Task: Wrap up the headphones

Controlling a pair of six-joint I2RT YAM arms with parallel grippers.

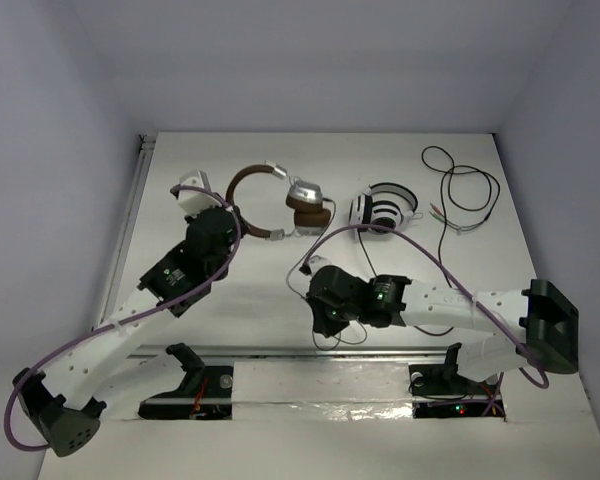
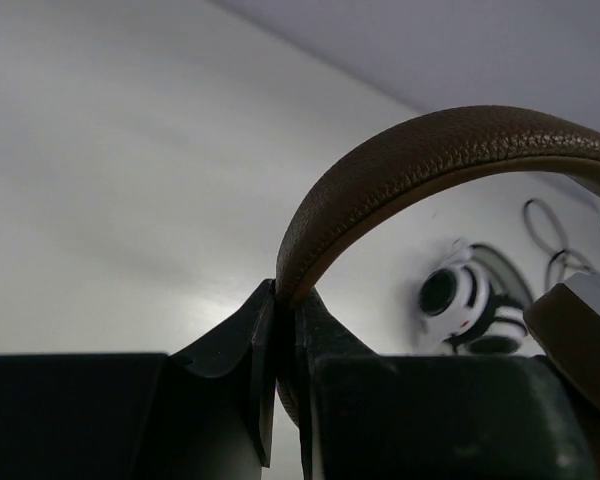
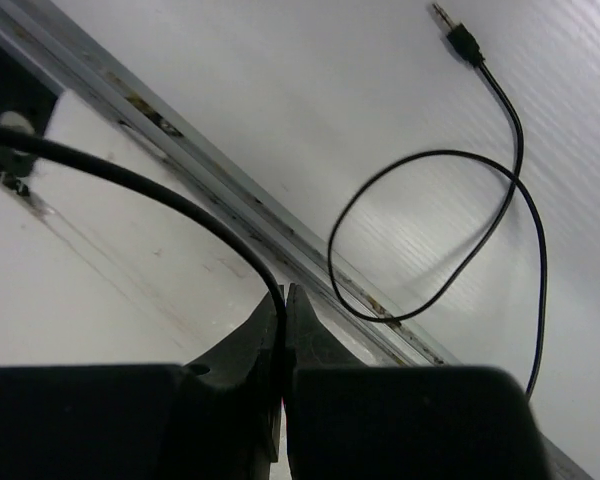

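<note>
White tabletop, pale walls on three sides, and both arms are at work on it. Out on the far left goes the left gripper, its jaws clamped on the brown headband of the headphones. The wrist view shows it clearly: the leather band comes up from between the two dark fingers and arches off to the right. The headphones hang above the far middle of the table, silver earcup and brown pad to the right of the band's arc.

Just right of them lie the white-and-black striped headphones, not touching either arm. Their cable sprawls in the far right corner.

Nearer the bases, the right gripper points down by the metal rail, jaws pinched together on the thin black cable. The line runs off to the upper left of the fingertips. Beyond them, more black cable loops flat on the table and ends in a small plug.
</note>
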